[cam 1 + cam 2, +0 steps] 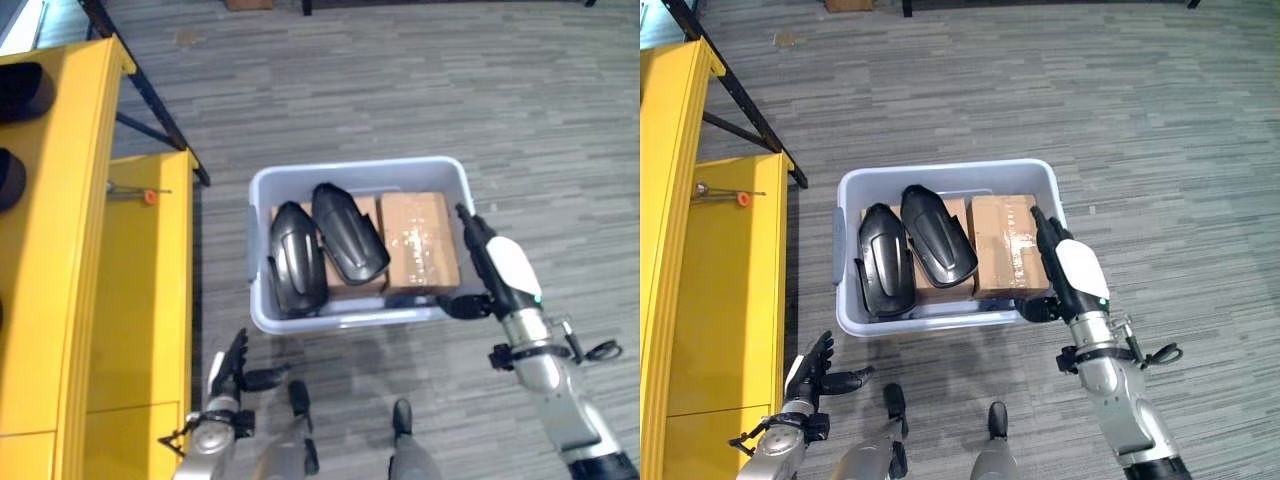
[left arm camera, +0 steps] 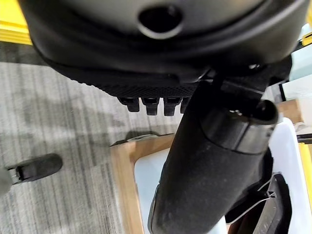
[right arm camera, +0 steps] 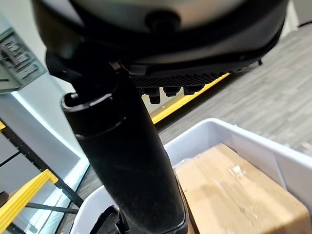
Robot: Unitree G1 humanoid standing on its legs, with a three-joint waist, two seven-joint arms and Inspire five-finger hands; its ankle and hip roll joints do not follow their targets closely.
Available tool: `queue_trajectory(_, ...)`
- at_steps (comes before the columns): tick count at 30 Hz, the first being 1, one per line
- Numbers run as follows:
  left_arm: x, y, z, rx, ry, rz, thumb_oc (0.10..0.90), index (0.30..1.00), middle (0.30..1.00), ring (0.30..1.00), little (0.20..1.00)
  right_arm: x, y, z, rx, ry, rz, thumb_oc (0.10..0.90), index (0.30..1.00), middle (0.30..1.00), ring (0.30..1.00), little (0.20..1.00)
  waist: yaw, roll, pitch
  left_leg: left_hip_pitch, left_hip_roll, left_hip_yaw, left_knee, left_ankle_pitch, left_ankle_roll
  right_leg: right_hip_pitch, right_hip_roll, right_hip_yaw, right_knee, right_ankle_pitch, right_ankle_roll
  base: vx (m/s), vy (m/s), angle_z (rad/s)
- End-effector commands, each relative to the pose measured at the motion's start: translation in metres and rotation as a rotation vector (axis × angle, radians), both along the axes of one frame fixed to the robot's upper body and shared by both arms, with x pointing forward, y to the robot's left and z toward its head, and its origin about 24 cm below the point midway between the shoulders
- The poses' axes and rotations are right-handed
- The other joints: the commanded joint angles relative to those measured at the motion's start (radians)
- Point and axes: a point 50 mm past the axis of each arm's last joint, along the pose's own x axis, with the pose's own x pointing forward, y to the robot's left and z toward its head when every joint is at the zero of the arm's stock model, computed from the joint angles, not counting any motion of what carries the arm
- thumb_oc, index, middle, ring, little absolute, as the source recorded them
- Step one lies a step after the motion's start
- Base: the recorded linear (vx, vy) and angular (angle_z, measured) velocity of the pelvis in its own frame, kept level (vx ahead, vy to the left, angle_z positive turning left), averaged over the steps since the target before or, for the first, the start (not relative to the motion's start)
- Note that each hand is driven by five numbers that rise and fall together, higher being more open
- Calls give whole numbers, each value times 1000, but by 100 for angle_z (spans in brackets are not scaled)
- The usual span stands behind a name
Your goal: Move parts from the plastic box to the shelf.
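A grey plastic box [image 1: 355, 172] stands on the carpet in front of me. In its left half lie two black moulded parts [image 1: 297, 258] [image 1: 350, 232], leaning on brown cardboard cartons [image 1: 420, 240]. My right hand [image 1: 505, 265] hovers at the box's right rim with straight fingers, open, its thumb pointing at the near right corner; it holds nothing. In the right wrist view the rim [image 3: 234, 134] and a carton [image 3: 234, 190] show past the thumb. My left hand [image 1: 230, 375] hangs low beside the yellow shelf [image 1: 60, 250], open and holding nothing.
The yellow shelf runs along the left, with dark parts [image 1: 20, 90] on its upper level and a small orange-tipped tool [image 1: 150, 196] on the lower one. A black slanted frame leg [image 1: 150, 95] stands behind it. Grey carpet surrounds the box.
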Motion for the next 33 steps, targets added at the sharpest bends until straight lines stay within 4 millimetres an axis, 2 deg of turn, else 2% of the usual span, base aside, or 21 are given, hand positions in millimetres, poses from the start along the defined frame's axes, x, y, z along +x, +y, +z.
queue_trajectory(1,18,8,28,18,-160,-8,900,1000,1000,1000,1000,10,2,54,-128,-256,22,900,1000,1000,1000,1000,15,16,-39,-28,102,-31,119,-45,-41,-38,-40,-5,32,98,3,-54,-59,2)
queue_trajectory(7,20,8,31,19,-175,-14,900,1000,1000,1000,1000,26,8,66,-274,-281,31,900,1000,1000,1000,1000,35,12,0,-30,120,-34,76,-7,-52,-61,-21,-14,33,98,-1,-35,-42,3)
queue_trajectory(9,23,8,34,21,-189,-16,900,1000,1000,1000,1000,32,18,77,-322,-326,59,900,1000,1000,1000,1000,45,9,16,-26,126,-33,49,11,-59,-69,-11,-20,26,100,0,-43,-71,-4)
queue_trajectory(13,29,7,40,20,-217,-18,900,1000,1000,1000,1000,43,32,85,-368,-342,100,900,1000,1000,1000,1000,58,11,48,-38,137,-41,40,28,-69,-87,-2,-26,36,95,-10,-46,-55,5)
queue_trajectory(21,34,2,45,1,-246,-14,900,1000,1000,1000,1000,53,38,88,-401,-333,103,900,1000,1000,1000,1000,71,24,86,-54,145,-54,24,46,-77,-112,11,-34,55,84,-20,-29,-34,4)
queue_trajectory(26,37,-3,48,-10,-262,-26,900,1000,1000,1000,1000,59,47,97,-413,-374,109,900,1000,1000,1000,1000,83,40,113,-67,144,-62,9,57,-81,-130,13,-42,57,86,-23,-17,-17,6)
queue_trajectory(33,40,-4,51,-14,-280,-20,900,1000,1000,1000,1000,63,47,94,-408,-356,95,900,1000,1000,1000,1000,89,50,129,-86,136,-71,7,58,-81,-138,9,-52,54,86,-24,3,-9,5)
